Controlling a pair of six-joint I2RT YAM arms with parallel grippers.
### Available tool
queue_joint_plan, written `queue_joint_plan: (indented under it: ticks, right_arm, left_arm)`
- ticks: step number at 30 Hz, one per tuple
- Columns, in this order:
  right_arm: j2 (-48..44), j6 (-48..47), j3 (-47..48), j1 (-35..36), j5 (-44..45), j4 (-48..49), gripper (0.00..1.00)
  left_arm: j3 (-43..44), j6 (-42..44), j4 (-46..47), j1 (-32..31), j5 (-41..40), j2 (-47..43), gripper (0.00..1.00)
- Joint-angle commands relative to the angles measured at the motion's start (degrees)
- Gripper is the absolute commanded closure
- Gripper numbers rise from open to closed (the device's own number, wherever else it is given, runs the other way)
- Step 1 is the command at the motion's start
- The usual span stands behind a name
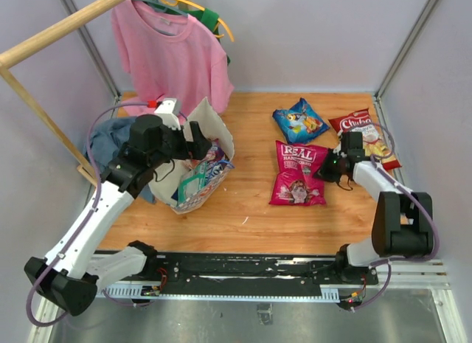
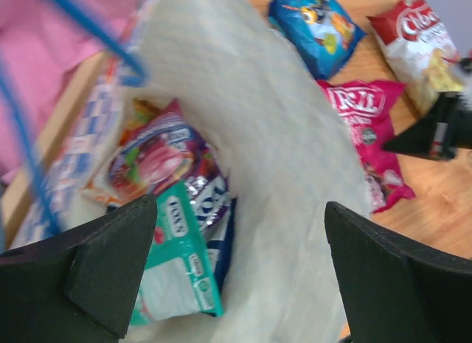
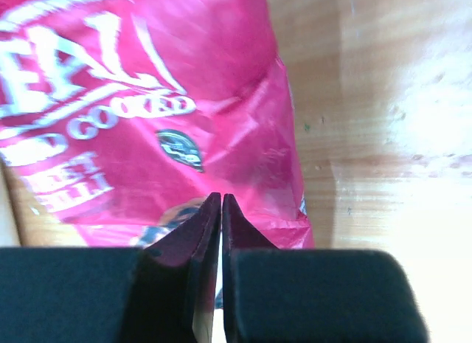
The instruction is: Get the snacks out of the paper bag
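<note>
The paper bag [image 1: 214, 125] lies tilted at the left, mouth open; its white inside [image 2: 287, 136] fills the left wrist view. In it are a teal packet [image 2: 173, 273], a purple packet [image 2: 158, 155] and a blue one beneath. My left gripper [image 1: 198, 139] is open at the bag's mouth [image 2: 240, 217], empty. Out on the table lie a blue bag [image 1: 299, 120], the red-white Chiba bag [image 1: 365, 135] and the pink REAL bag [image 1: 299, 173]. My right gripper [image 1: 326, 168] is shut just over the REAL bag's edge [image 3: 147, 99], with nothing seen between its fingertips [image 3: 221, 200].
A pink T-shirt [image 1: 173, 55] hangs from a wooden rail [image 1: 51, 37] at the back left. A blue-grey cloth [image 1: 110, 136] lies behind the bag under my left arm. Grey walls and metal posts close in the wooden table [image 1: 251, 203].
</note>
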Motion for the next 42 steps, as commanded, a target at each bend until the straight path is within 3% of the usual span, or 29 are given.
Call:
queue_joint_plan:
  ticks: [1,6,8,15,20,24,27,30,34,37,42]
  right_arm:
    - [-8.28,-1.59,4.66,-1.44,0.87,-3.59,0.89]
    - [-19.06,-2.72,7.39,-0.85,1.82,-9.84,0.56]
    - [-22.41,-3.81,8.89,-0.82,2.34,-13.07,0.49]
    - [-31.81,-5.23,11.28,-0.74,3.85,-19.43,0.44]
    - [-34.48,-4.77,12.24,-0.74,2.01,-20.64,0.44]
    - [-35.33,-5.22,14.05,0.88,1.56,-20.70,0.44]
    - [-35.66,-6.07,15.64,4.30,3.08,-21.12,0.44]
    - [-35.41,-6.36,17.23,9.77,6.11,-21.10,0.42]
    - [-33.12,-7.05,21.72,23.15,16.39,-20.63,0.37]
    - [-27.17,-9.64,29.89,37.56,30.00,-21.19,0.33]
    - [-13.38,-18.95,47.40,59.31,48.99,-23.50,0.31]
  left_arm:
    - [1.51,0.98,-6.23,4.58,3.13,0.29,0.00]
    - [-0.75,3.20,-7.07,4.98,-1.09,5.92,0.00]
    - [-1.47,3.82,-6.13,5.03,-3.43,8.69,0.00]
    - [-1.39,4.17,-4.02,4.95,-2.83,20.78,0.00]
    - [0.29,5.01,-8.34,4.21,-10.38,26.67,0.01]
    - [0.25,4.01,-4.43,3.98,-8.61,16.28,0.03]
    - [9.43,3.63,-7.91,4.02,-3.40,8.93,0.03]
    - [20.60,4.22,-13.64,3.98,-2.17,4.39,0.01]
    - [26.46,6.34,-20.89,4.04,-13.82,-0.24,0.00]
    - [20.02,5.81,-22.28,4.62,-21.08,-2.46,0.00]
    - [5.03,4.23,-16.32,14.69,-11.72,-3.19,0.00]
